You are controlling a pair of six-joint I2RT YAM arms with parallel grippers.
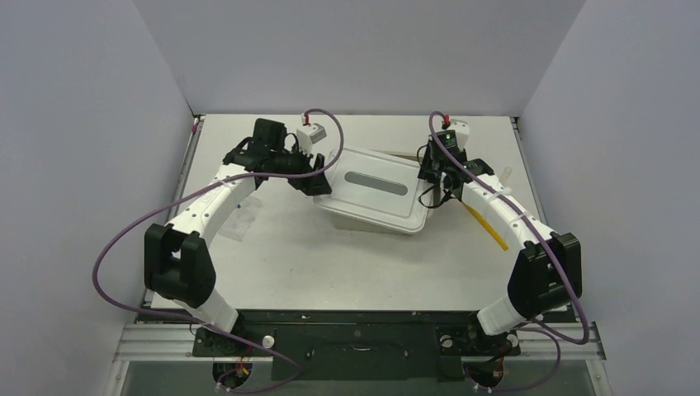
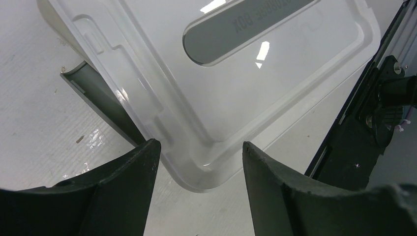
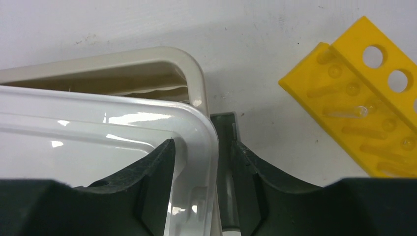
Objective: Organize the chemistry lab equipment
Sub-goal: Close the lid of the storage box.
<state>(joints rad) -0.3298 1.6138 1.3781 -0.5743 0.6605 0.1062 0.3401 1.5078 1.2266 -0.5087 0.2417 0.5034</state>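
Note:
The beige tub (image 1: 373,221) with its white lid (image 1: 363,202) stands mid-table. My left gripper (image 1: 320,183) is at its left end, open; a lid corner (image 2: 196,172) lies between and beyond the fingertips, with a gap to the right finger. A grey latch (image 2: 96,93) hangs beside that corner. My right gripper (image 1: 435,180) is at the tub's right end, open. One finger (image 3: 157,167) is over the lid (image 3: 98,132) and the other (image 3: 251,167) is outside a grey latch (image 3: 223,147). The lid sits askew, and the tub's rim (image 3: 147,56) shows past it. Clear tubes show, but no tools.
A yellow tube rack (image 3: 364,98) lies on the table right of the tub, partly under my right arm (image 1: 487,224). A clear plastic bag (image 1: 241,216) lies under my left arm. Grey walls enclose the table on three sides.

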